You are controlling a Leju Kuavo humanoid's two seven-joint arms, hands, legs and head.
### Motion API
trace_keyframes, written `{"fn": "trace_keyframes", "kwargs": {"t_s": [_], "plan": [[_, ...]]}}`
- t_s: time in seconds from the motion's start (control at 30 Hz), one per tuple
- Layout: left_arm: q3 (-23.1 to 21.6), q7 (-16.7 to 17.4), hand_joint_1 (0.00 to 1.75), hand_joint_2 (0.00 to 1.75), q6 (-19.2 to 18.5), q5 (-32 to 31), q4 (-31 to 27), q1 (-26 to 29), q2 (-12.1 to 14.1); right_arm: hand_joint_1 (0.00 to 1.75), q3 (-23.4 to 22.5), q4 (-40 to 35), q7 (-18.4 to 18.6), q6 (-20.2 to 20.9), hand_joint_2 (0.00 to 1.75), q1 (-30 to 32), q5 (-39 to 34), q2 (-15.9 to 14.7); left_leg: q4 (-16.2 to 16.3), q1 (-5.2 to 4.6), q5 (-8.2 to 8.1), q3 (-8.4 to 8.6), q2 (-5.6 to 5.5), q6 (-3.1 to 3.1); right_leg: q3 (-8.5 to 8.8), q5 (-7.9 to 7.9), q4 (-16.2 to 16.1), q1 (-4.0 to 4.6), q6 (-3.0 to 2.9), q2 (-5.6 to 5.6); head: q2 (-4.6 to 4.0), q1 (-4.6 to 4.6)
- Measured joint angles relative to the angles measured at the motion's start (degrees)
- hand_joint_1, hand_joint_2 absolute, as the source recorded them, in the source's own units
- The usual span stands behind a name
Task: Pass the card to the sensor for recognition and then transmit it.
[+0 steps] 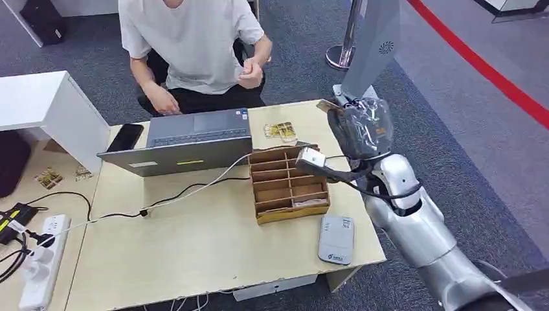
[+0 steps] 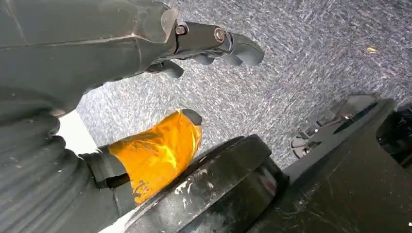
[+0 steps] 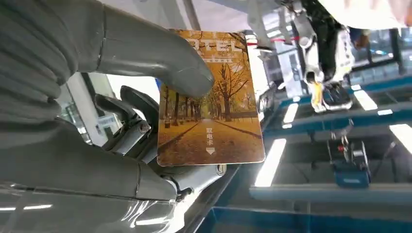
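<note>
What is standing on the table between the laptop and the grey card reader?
In the head view, the cardboard divider box stands between the laptop and the grey card reader.

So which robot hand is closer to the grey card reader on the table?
The right hand. It holds the card up beyond the table's far right corner, well behind the card reader. The left hand hangs low over the carpet, away from the table.
</note>
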Motion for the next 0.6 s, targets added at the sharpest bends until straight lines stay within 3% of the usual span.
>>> {"fn": "trace_keyframes", "kwargs": {"t_s": [0.33, 0.6], "plan": [[0.70, 0.26, 0.00, 1.75, 0.39, 1.42, 0.00, 0.26, 0.00, 1.75, -6.73, -16.83, -3.48, -4.11, 1.75, 17.99, 1.51, -2.49, 0.00, 0.00, -0.02, -0.13, -0.03, 0.03, -0.08, -0.02, -0.01, 0.01, 0.02, -0.09, 0.00, -0.02], [1.16, 0.22, 0.00, 1.75, 0.13, 1.05, 0.00, 0.36, 0.02, 1.75, -8.15, -20.62, -5.07, -5.24, 1.75, 28.31, 6.86, -2.27, 0.00, 0.00, -0.02, -0.14, -0.02, 0.03, -0.08, -0.02, 0.00, 0.01, 0.02, -0.07, 0.00, -0.02]]}}
